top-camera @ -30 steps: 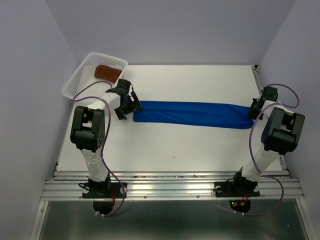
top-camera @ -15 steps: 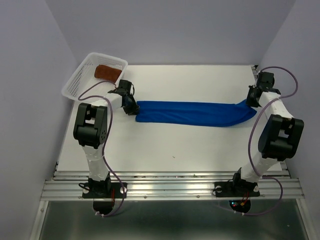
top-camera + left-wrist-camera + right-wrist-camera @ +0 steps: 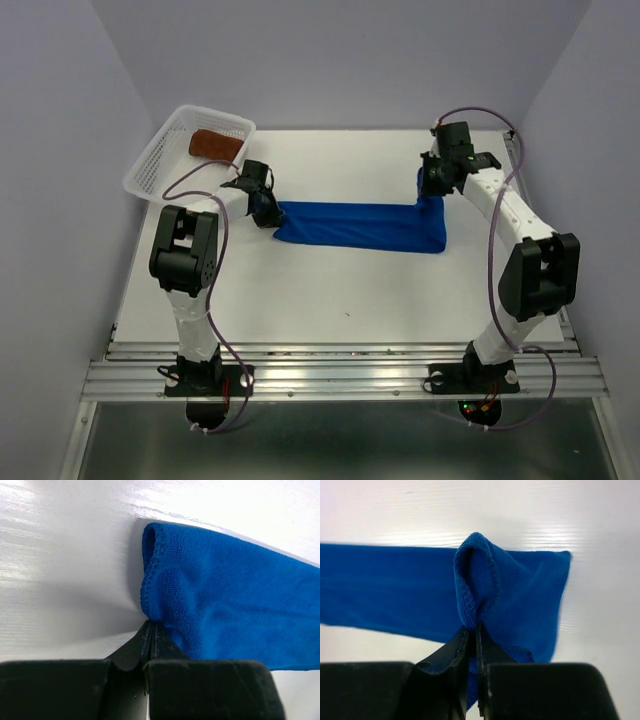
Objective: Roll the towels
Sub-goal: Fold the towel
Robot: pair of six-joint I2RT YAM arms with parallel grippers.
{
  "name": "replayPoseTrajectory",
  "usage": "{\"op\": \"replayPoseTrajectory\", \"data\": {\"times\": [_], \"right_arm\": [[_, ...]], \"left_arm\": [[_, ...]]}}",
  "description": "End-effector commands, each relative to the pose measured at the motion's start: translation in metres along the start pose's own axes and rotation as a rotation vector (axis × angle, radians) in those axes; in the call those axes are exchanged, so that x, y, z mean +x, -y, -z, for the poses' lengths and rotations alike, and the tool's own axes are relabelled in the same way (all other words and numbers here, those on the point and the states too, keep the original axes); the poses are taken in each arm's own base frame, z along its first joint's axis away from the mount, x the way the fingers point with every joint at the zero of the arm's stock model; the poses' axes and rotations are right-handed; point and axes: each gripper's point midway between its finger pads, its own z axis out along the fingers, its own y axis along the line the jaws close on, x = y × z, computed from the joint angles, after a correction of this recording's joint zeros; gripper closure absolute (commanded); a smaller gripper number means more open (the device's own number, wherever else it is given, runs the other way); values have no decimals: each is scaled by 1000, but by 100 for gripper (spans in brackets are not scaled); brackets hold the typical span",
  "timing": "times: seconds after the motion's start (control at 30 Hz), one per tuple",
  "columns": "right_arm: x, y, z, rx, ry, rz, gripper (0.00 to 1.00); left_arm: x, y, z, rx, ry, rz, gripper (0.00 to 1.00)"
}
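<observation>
**Blue towel pinched at both ends**

The blue towel (image 3: 350,226) is lying stretched left to right across the middle of the desk (image 3: 350,300). Its right portion is doubling back over itself, with the end standing up off the surface. The right claw (image 3: 472,628) is pinching that raised end, jaws closed tight on a hump of cloth, and folded towel is hanging beneath it. Over on the other side, the left claw (image 3: 150,630) is gripping the towel's left end midway along the hemmed edge. Its jaws are pressed together with only the thin edge of fabric between them, low against the desk. The rust-brown towel (image 3: 214,144) is sitting well apart from the action. It is lying in the white mesh basket (image 3: 148,172) at the far left corner of the desk, beyond the left claw.
</observation>
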Motion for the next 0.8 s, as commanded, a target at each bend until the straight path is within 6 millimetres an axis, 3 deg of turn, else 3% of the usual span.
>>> {"op": "replayPoseTrajectory", "data": {"times": [0.0, 0.03, 0.1, 0.13, 0.33, 0.53, 0.77], "right_arm": [[-21, -85, 29, -261, 75, -97, 97], [-22, -112, 33, -316, 90, -106, 97], [-26, -140, 39, -375, 106, -107, 97], [-23, -166, 41, -435, 101, -101, 97], [-15, -255, 52, -615, 81, -75, 97], [-16, -295, 49, -670, 84, -75, 96], [4, -334, 38, -725, 29, -53, 96]], "left_arm": [[16, -24, 2, -95, -17, -16, 100], [18, -32, 4, -134, -17, -14, 100], [17, -39, 7, -176, -5, -10, 100], [18, -42, 11, -190, -6, -10, 100], [13, -48, 19, -234, 23, 2, 100], [14, -44, 23, -207, 29, 6, 100], [14, -41, 23, -193, 28, 7, 100]]}}
